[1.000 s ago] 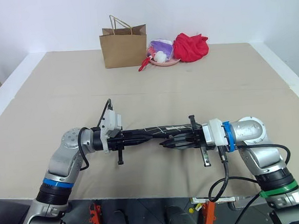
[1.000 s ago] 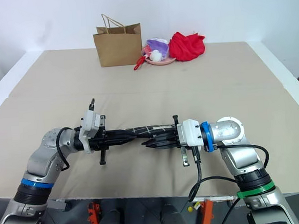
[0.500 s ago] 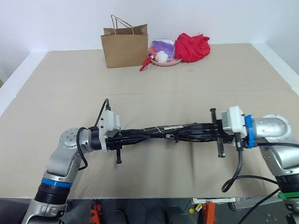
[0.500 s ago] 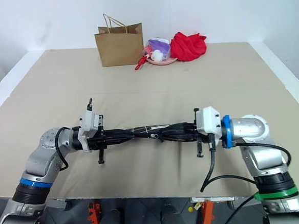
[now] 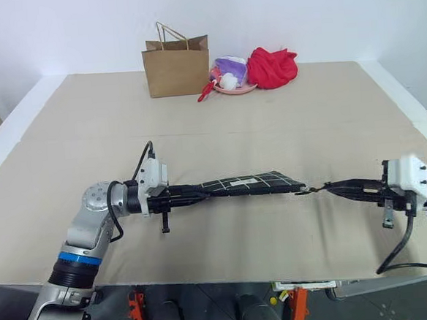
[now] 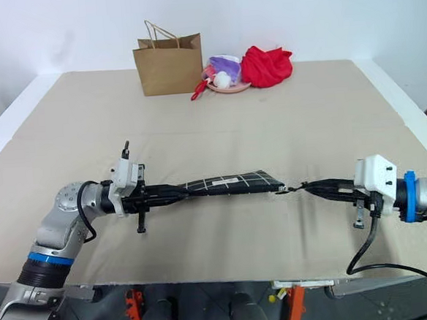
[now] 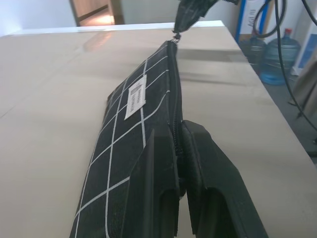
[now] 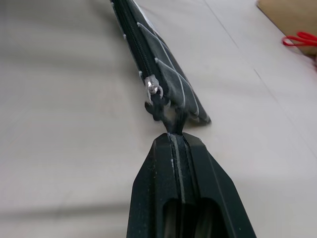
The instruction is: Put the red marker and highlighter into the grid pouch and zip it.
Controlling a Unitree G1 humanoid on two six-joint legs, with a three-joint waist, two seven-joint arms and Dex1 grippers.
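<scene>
The right pincer (image 6: 292,189), clenched on the zipper pull cord (image 8: 171,119), has swept right; the grid pouch (image 5: 248,185), gripped by the left pincer (image 5: 201,193) above the counter (image 5: 269,119), looks zipped.

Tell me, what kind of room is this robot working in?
Probably a lab or test room: one big table covered in plain beige sheeting against bare white walls, props like a brown paper bag set at the back, and large water-cooler bottles standing beside the table.
</scene>
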